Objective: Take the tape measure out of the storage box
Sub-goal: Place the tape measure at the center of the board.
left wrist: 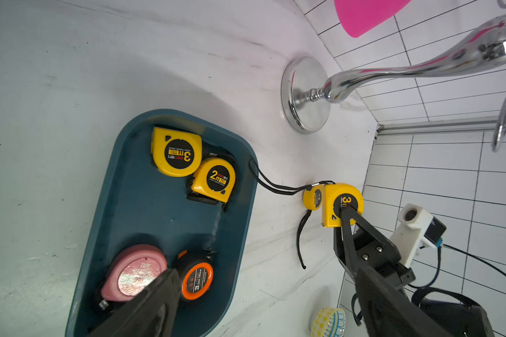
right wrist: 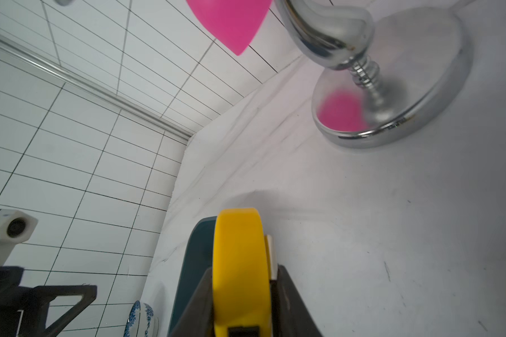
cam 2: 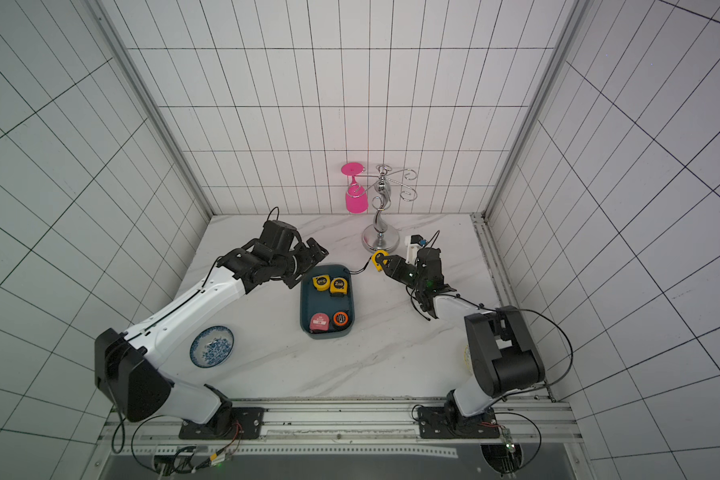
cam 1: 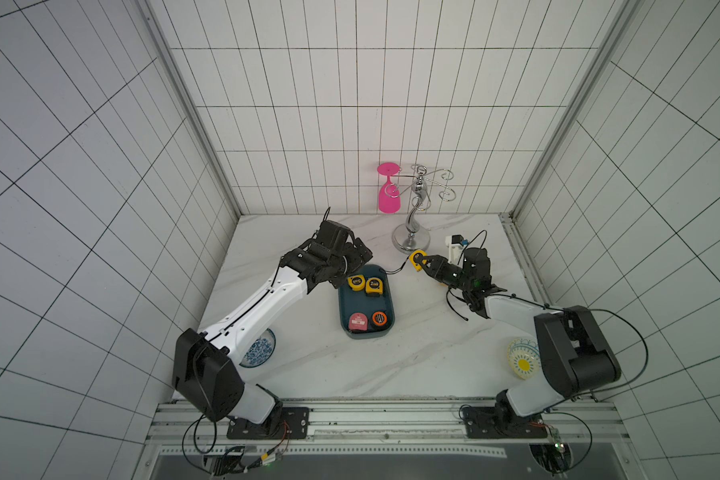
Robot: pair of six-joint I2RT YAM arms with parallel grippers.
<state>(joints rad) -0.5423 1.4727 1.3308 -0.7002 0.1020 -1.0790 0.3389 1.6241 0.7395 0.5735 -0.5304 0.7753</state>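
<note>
My right gripper [cam 1: 420, 261] is squeezed tight on the yellow tape measure [left wrist: 330, 204] marked "3m", out of the storage box [cam 1: 366, 305], at 2 o'clock from it. My left gripper [cam 1: 352, 269] is spread wide at the box's 11 o'clock corner. Inside, a pink tape [left wrist: 135, 271] reads "TAPE MEASURE", a yellow tape [left wrist: 214, 179] "2m".

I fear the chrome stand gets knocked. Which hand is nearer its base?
Right. The right hand, shut on a yellow tape measure, is just in front of the chrome stand's base. The left hand, open, is at the far left corner of the storage box, farther off.
</note>
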